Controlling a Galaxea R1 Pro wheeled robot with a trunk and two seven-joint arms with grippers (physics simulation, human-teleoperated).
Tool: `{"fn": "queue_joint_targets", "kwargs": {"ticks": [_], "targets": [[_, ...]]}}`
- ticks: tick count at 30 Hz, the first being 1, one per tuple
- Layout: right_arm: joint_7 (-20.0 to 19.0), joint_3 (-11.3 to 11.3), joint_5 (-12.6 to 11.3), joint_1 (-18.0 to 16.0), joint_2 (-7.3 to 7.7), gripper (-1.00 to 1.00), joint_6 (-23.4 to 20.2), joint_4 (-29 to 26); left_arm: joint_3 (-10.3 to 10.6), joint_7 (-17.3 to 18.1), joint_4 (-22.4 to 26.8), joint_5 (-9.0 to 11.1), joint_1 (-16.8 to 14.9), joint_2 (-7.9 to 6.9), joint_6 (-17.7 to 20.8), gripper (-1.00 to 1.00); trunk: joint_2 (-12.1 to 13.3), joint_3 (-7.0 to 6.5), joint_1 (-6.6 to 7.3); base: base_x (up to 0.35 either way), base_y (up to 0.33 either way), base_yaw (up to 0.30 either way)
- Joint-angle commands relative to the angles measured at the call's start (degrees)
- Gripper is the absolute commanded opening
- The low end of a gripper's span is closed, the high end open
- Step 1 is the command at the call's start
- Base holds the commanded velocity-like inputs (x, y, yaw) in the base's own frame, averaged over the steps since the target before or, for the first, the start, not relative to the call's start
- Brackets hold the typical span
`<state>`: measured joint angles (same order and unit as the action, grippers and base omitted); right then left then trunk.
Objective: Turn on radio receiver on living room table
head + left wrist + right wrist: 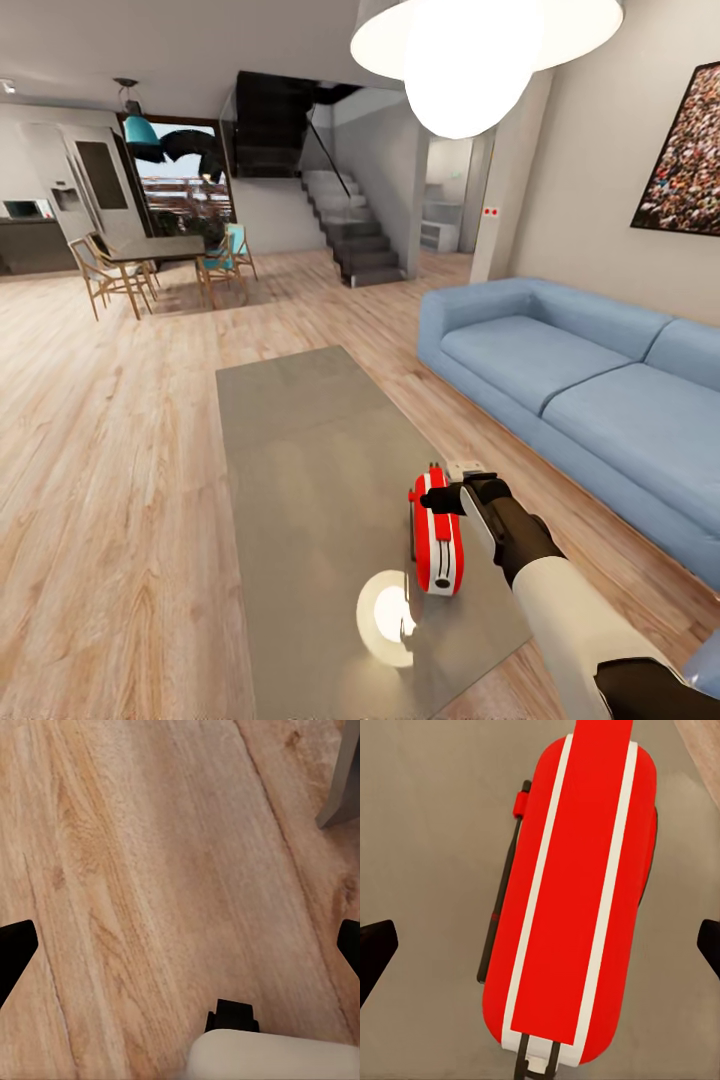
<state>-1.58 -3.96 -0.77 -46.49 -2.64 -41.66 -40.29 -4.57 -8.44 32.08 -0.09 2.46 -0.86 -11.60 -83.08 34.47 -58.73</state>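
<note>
The radio receiver (437, 548) stands on the long grey glossy table (300, 440), near its close right edge. It is red with white stripes, and a thin black handle runs along one side. My right gripper (448, 497) hovers just above the radio's far end. In the right wrist view the radio's red top (574, 892) lies between the wide-apart fingertips (375, 956), so the right gripper (540, 952) is open and holds nothing. The left gripper (180, 949) is open over bare wood floor (150, 870). The dial and grille are hidden from here.
A blue sectional sofa (590, 390) runs along the right, close to the table. A white pendant lamp (470, 50) hangs overhead and reflects on the tabletop. A dining table with wooden chairs (150, 255) and stairs (350, 230) stand far back. A grey table corner (341, 780) shows beside the left gripper.
</note>
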Motion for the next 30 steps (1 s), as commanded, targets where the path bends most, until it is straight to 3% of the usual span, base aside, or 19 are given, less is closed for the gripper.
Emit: {"fn": "queue_joint_targets", "kwargs": {"ticks": [1,30], "targets": [[0.03,0.00,0.02,0.00,0.00,1.00,0.00,0.01,0.00,0.00,0.00,0.00,0.00,-0.01,0.00,1.00,0.00,0.09,0.00,0.000,0.000,0.000],[1.13,0.00,0.07,0.00,0.03,1.00,0.00,0.04,0.00,0.00,0.00,0.00,0.00,0.00,0.00,1.00,0.00,2.74,0.00,0.000,0.000,0.000]]}}
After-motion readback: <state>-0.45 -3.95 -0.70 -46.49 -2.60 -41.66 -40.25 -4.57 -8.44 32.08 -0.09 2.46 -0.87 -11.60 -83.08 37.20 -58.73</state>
